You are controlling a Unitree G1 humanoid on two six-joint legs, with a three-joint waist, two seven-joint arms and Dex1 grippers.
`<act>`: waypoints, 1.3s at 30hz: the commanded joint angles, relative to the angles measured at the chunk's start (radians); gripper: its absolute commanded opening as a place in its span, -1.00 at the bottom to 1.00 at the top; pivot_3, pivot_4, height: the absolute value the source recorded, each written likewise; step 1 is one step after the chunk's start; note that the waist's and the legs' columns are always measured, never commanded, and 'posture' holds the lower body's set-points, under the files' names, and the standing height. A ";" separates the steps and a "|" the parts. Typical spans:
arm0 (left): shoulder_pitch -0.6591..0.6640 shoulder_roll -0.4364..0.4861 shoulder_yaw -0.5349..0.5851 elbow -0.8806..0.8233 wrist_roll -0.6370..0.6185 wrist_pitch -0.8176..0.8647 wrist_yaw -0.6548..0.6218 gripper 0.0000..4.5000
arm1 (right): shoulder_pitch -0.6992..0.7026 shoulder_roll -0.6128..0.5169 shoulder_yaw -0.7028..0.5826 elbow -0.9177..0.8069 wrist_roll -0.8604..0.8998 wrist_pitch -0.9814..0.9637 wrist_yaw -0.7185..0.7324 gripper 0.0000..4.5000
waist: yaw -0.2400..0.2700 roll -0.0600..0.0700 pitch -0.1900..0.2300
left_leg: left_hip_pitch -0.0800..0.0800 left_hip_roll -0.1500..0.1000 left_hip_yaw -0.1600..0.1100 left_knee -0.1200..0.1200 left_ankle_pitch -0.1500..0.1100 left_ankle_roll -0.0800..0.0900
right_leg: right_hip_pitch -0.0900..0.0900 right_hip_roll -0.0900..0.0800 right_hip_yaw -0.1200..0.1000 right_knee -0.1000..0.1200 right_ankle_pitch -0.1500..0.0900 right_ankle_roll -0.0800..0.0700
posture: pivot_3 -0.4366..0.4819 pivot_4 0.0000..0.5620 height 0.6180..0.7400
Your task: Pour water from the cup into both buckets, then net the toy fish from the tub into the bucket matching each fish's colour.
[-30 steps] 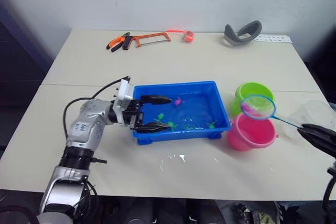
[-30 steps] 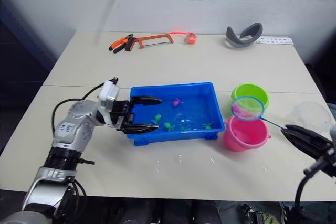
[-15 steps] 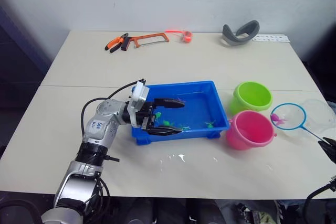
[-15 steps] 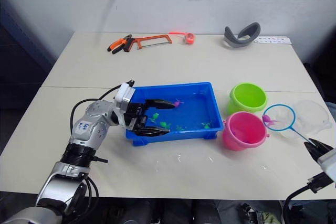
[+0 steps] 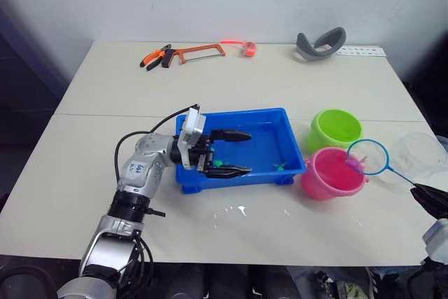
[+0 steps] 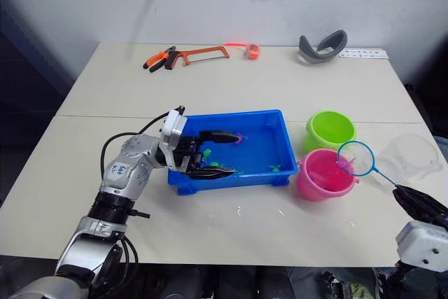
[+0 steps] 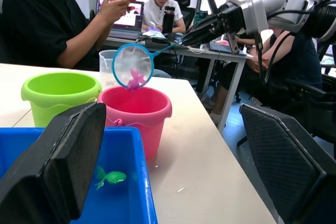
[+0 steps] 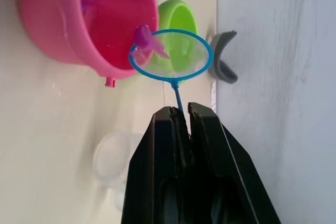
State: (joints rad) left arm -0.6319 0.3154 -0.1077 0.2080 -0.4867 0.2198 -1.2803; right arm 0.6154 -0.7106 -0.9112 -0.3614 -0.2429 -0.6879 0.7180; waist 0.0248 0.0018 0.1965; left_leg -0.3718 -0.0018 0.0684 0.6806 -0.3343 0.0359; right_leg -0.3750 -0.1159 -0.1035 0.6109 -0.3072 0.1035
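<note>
Pale beige table (image 5: 105,89) carries a shallow bright blue plastic tub (image 5: 285,146), lime green plastic bucket (image 5: 337,127) touching a bright pink plastic bucket (image 5: 329,173), clear plastic cup (image 5: 420,150), orange-framed hacksaw (image 5: 199,50), orange-handled pliers (image 5: 155,56), and grey curved band (image 5: 320,42).

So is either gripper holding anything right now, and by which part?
The right gripper is shut on the net, gripping the far end of its thin handle. The left gripper is open over the tub, holding nothing.
</note>
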 commanded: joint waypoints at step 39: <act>0.487 0.262 0.419 -0.349 -0.047 -0.052 0.277 0.97 | -1.231 -0.279 1.005 0.000 1.126 1.807 -0.080 -1.00 | -0.005 -0.001 0.001 | -0.006 -0.001 -0.007 0.001 -0.002 0.002 | -0.002 -0.013 -0.010 0.000 -0.001 -0.003 | -0.05 -0.47 1.00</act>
State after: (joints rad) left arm -0.1566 0.5695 0.3014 -0.1084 -0.5137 0.1888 -1.0013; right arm -0.5852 -0.9878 0.1092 -0.3661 0.8776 1.0913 0.5923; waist 0.0198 0.0010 0.1974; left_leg -0.3783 -0.0028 0.0612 0.6814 -0.3359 0.0380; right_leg -0.3768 -0.1293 -0.1135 0.6105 -0.3081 0.1002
